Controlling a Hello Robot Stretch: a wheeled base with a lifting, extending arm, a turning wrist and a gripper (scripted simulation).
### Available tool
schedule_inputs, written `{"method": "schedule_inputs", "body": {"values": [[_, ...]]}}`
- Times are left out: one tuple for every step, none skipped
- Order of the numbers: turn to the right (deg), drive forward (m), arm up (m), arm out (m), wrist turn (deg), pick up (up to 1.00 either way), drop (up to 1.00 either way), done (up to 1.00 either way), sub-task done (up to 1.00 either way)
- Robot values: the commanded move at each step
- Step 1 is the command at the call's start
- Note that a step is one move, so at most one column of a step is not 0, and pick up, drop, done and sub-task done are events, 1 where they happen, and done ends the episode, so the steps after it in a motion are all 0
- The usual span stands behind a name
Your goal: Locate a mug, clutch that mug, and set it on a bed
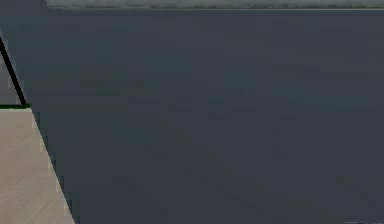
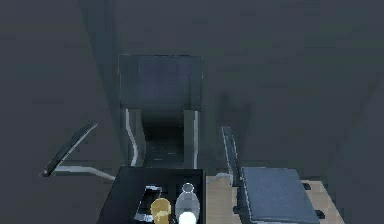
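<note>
At the arm side view's bottom edge, just left of the middle, stands a dark square tabletop (image 2: 130,195). Several small things sit on it: a yellow rounded blob (image 2: 160,209) that may be a mug, a pale bottle-like thing (image 2: 186,207) beside it, and a small black-and-white item (image 2: 150,191) to their left. They are too small to name for sure.
A dark office chair (image 2: 160,110) with armrests faces the small table from behind. A second grey chair seat (image 2: 275,195) stands at the lower right on wooden floor (image 2: 318,190). In the forward view a dark wall (image 1: 220,110) is close ahead, with beige floor (image 1: 25,170) at the lower left.
</note>
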Motion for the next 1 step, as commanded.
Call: {"method": "schedule_inputs", "body": {"values": [[0.0,0.0,0.0,0.0,0.0,1.0,0.0,0.0,0.0]]}}
